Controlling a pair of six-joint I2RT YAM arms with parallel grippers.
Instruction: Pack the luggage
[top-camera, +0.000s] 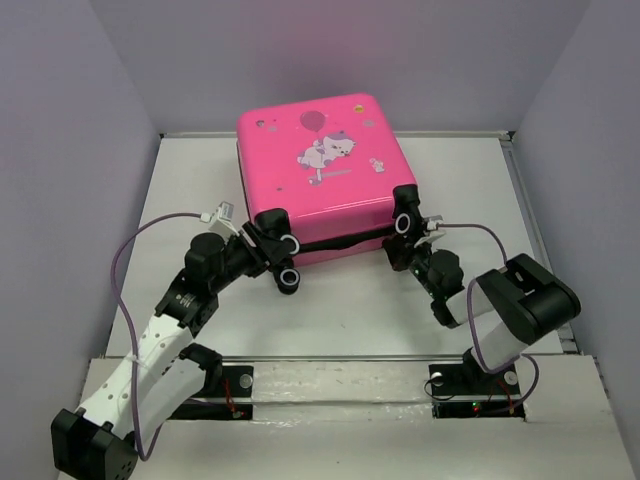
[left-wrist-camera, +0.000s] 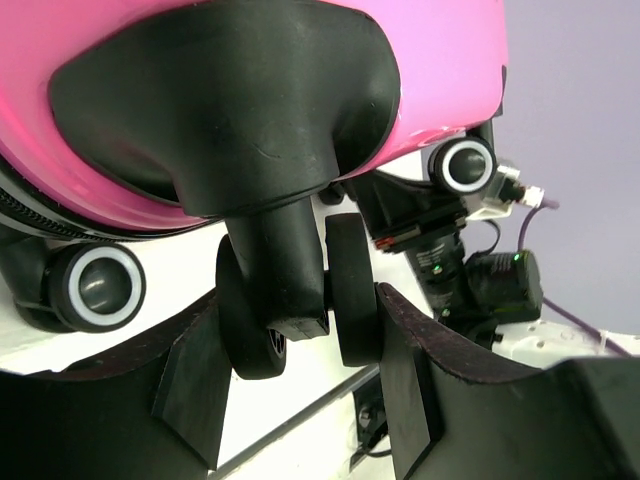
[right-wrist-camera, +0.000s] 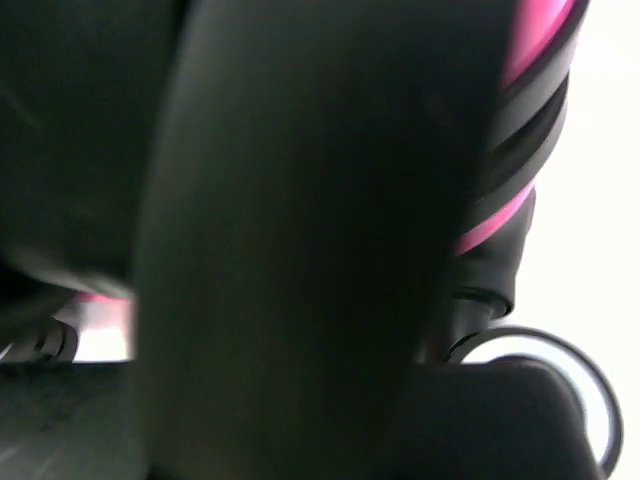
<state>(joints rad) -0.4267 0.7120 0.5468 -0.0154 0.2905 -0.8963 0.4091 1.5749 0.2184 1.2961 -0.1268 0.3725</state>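
The luggage (top-camera: 320, 190), a bright pink hard-shell case with a white animal-and-balloon print, lies shut on the table with its black caster wheels toward the arms. My left gripper (top-camera: 272, 250) reaches in at its near left corner. In the left wrist view the left gripper (left-wrist-camera: 300, 310) is shut on a twin black caster wheel (left-wrist-camera: 350, 290) under the pink shell (left-wrist-camera: 440, 60), one finger (left-wrist-camera: 400, 350) against each side. My right gripper (top-camera: 408, 250) sits at the near right corner. The right wrist view is filled by a dark blurred shape (right-wrist-camera: 300, 250), so its jaws are hidden.
Pale walls enclose the white table (top-camera: 180, 190) on three sides. Another caster (left-wrist-camera: 100, 285) shows beside the held one, and a further one (left-wrist-camera: 465, 165) by the right arm's wrist. A metal rail (top-camera: 340, 357) crosses in front of the arm bases.
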